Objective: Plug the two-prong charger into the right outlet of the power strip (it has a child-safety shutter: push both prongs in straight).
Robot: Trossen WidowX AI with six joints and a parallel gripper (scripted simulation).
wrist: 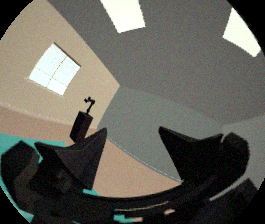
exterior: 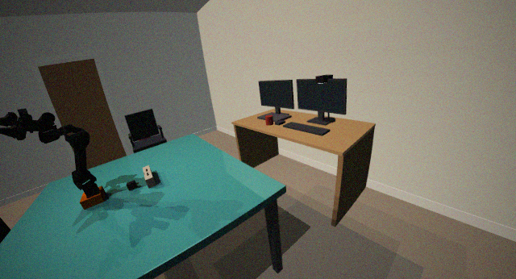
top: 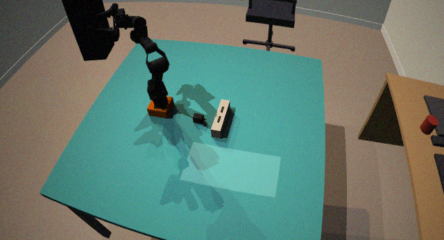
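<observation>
A small black two-prong charger (top: 198, 118) (exterior: 131, 185) lies on the teal table (top: 277, 94) (exterior: 226, 190), between the arm's orange base and the power strip, with its prongs toward the strip. The white power strip (top: 216, 127) (exterior: 148, 179) has two dark outlets in its top face. The charger and strip are apart. My gripper (top: 98, 22) (wrist: 133, 129) is open and empty, raised high and turned away from both, beyond the table's edge. In the exterior view it is partly cut off at the left edge. The wrist view shows neither charger nor strip.
The arm's orange base (top: 160, 109) (exterior: 93, 199) stands on the table. A tall black box (top: 88, 28) (wrist: 81, 126) stands on the floor behind the gripper. An office chair (top: 270, 12) (exterior: 143, 127) and a wooden desk (top: 399, 105) (exterior: 258, 130) stand off the table.
</observation>
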